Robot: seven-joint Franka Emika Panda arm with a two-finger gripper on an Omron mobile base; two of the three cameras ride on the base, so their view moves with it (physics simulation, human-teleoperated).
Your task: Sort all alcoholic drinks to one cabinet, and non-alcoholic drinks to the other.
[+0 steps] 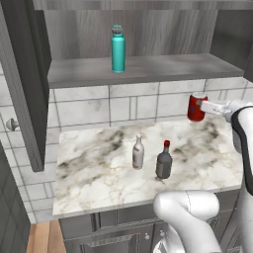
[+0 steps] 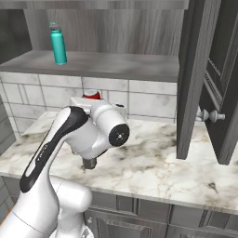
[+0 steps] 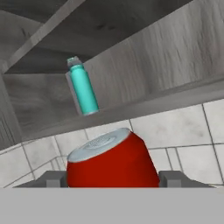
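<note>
The wall (image 1: pixel 99 106) has pale oblong tiles. The counter (image 1: pixel 99 168) is white marble with dark streaks. Grey drawers (image 1: pixel 108 237) sit below.

My arm (image 2: pixel 69 153) is glossy white, built of rounded, bulbous links. At the left of the right base frame a long black inlay strip runs down one link. Centre frame there, a round white joint cap (image 2: pixel 118 135) carries a dark disc with a small pale mark in its middle. At the right edge of the left base frame, a dark grey band trims the white shell.
</note>
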